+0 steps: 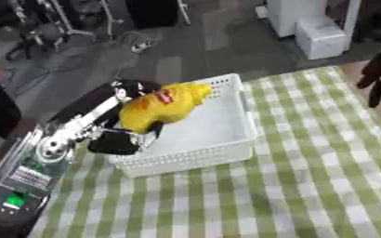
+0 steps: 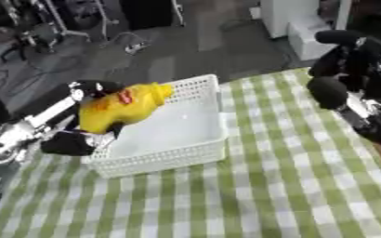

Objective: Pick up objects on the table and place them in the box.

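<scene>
Bottle over the box

Placement is under way: the left hand [image 1: 116, 139] is clenched round a yellow bottle, held over the near-left rim of the white box [image 1: 218, 139] on the checked bench [image 1: 307, 186]. Next, I judge, comes moving inward and letting go. The right hand [image 2: 340, 69] hangs aside; its fingers cannot be told.

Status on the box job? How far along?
Done: nothing visible in the white basket yet. In hand: left hand holds the yellow bottle over the basket's left rim. Left: release it inside. No other objects visible on the checked tablecloth. Right hand raised, idle.
</scene>
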